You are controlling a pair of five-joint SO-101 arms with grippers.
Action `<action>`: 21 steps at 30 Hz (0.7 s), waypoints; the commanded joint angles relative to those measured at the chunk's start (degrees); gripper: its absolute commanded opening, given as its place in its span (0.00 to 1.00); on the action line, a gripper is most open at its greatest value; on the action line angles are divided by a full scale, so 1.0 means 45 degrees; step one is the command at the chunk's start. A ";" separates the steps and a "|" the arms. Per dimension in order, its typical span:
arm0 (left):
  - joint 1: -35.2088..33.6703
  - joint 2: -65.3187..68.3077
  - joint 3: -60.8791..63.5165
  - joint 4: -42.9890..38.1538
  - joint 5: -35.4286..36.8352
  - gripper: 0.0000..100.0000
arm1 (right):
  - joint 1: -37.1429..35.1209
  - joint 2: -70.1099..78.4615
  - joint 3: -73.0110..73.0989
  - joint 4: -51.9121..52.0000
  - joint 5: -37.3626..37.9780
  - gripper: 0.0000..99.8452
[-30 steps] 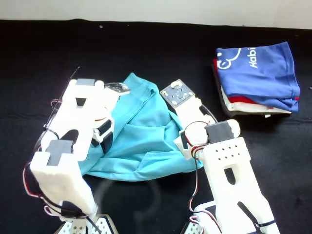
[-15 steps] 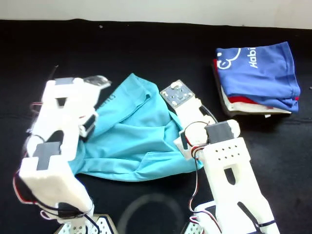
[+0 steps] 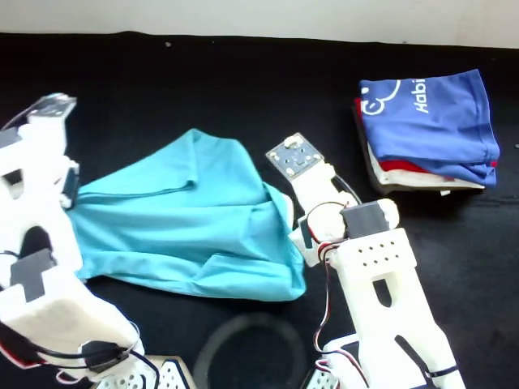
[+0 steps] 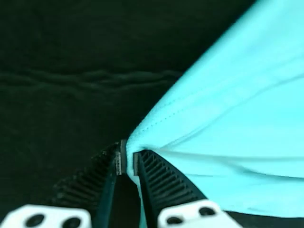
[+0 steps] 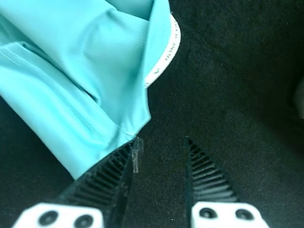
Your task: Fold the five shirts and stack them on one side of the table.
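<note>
A turquoise shirt [image 3: 190, 223] lies spread and rumpled on the black table in the high view. My left gripper [image 4: 128, 159] is shut on the shirt's left edge, and the fabric [image 4: 228, 128] stretches taut away from it. The left arm [image 3: 36, 203] stands at the table's left side. My right gripper [image 5: 161, 147] is open just beside the shirt's right edge [image 5: 137, 114], with only black cloth between its fingers. The right arm [image 3: 340, 223] sits at the shirt's right side. A stack of folded shirts [image 3: 426, 130], blue on top, lies at the right.
The black table cover [image 3: 243, 89] runs wide behind the shirt. A white wall edge lines the far side. The folded stack sits near the right rim, a hand's width from the right arm.
The left arm has swung left with the shirt's edge in its gripper, dragging and stretching the turquoise shirt out to the left. The right arm has stayed in place.
</note>
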 commanded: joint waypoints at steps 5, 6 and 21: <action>-0.1006 0.1182 -0.0459 -0.0664 -0.0801 0.08 | 0.0068 -0.0225 -0.0029 -0.0127 0.0059 0.14; -0.1123 0.1260 -0.0479 -0.0664 -0.0918 0.12 | 0.0068 -0.0225 -0.0029 -0.0127 0.0059 0.14; -0.2745 0.1280 -0.3585 0.4591 -0.3067 0.20 | -0.0303 -0.0205 -0.0068 -0.0147 0.0059 0.14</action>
